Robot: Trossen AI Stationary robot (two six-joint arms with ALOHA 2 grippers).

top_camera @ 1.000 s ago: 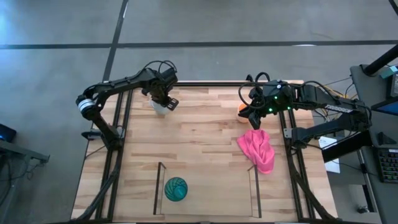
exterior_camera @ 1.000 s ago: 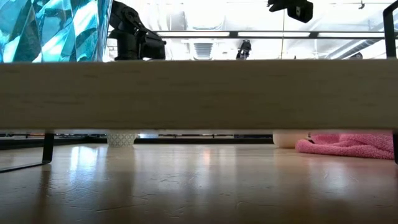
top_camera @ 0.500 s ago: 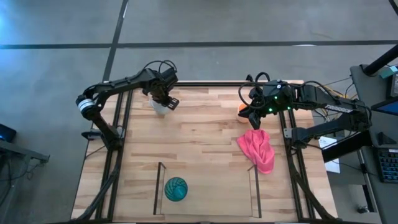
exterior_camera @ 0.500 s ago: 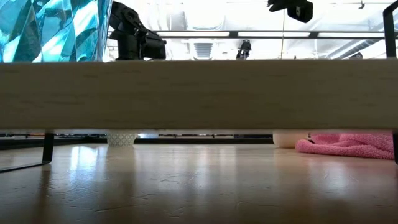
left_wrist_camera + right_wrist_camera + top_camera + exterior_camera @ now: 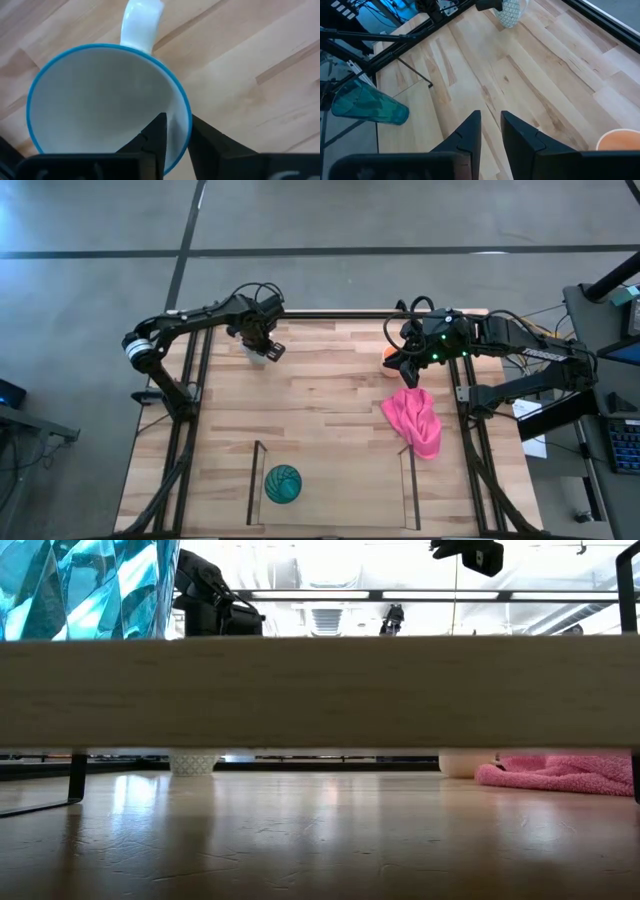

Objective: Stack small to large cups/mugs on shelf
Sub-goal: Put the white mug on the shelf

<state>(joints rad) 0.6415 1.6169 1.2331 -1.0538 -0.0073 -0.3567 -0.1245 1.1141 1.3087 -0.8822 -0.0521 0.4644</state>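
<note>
A white mug with a blue rim (image 5: 258, 357) stands at the table's far left, its base on the wood (image 5: 193, 762). My left gripper (image 5: 262, 340) is above it, shut on its rim. The orange mug (image 5: 388, 352) stands at the far right, also in the right wrist view (image 5: 620, 141). My right gripper (image 5: 402, 366) hovers just beside it, shut and empty. The teal ribbed tumbler (image 5: 283, 484) stands in the left part of the shelf bay (image 5: 345, 492), between its two dark panels. My left gripper holds the white mug by its rim wall (image 5: 184, 120), about a quarter turn round from the handle (image 5: 142, 25). One finger (image 5: 156, 136) is inside the cup and one (image 5: 212, 147) outside. The fingers come from above, pointing down. The mug is upright with its base on the table.
A pink cloth (image 5: 415, 423) lies crumpled at the right, between the orange mug and the shelf's right panel (image 5: 410, 485). Black frame rails (image 5: 190, 395) run along both table sides. Bare wood (image 5: 320, 405) lies between the mugs and the shelf.
My left gripper has come down a little over the white mug. The mug's base stays on the table.
</note>
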